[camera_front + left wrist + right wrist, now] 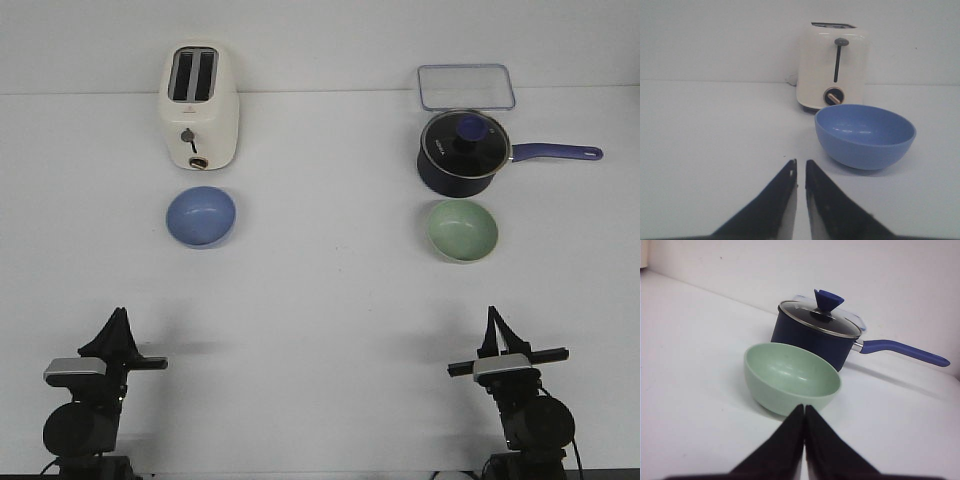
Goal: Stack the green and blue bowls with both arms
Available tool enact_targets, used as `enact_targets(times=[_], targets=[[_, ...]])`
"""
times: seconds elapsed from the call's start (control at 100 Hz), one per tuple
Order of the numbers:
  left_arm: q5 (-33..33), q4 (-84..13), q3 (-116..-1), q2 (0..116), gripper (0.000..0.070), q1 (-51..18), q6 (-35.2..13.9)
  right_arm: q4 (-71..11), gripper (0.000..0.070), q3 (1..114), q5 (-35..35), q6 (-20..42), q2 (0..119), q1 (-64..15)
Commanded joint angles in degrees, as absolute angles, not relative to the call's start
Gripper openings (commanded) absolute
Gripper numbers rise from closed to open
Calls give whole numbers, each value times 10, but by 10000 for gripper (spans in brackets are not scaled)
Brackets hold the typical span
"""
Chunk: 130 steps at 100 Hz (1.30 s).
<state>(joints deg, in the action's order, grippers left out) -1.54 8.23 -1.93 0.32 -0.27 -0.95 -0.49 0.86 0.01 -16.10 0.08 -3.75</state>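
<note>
Blue bowl centre-left, green bowl centre-right, left gripper nearly closed, right gripper closed, both empty, lower frame.

The whole table is covered from high behind both arms, facing forward. Low, close views are given by the wrist cameras: blue bowl and toaster on the left, green bowl and saucepan on the right, all shared with the front view.

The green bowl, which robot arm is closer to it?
The right. The right gripper sits on the near side of the green bowl, almost straight in line with it. The left gripper is far across the table, near the blue bowl.
</note>
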Motion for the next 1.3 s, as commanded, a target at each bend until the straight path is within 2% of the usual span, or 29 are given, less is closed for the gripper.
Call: enact_targets(times=[0.0,0.82,0.92,1.17,1.29], targets=[[-15,91,-8,2,15,-3,-9,4,0,7,0,-163,1,-38],[-15,91,-8,2,15,-3,-9,9,0,7,-1,-157,1,-38],[-15,91,-8,2,15,-3,-9,9,0,7,0,-117,1,-38],[-15,91,-8,2,15,-3,-9,19,0,18,1,128,1,-38],[-15,91,-8,2,15,-3,-9,-21,0,66,5,173,19,-38]])
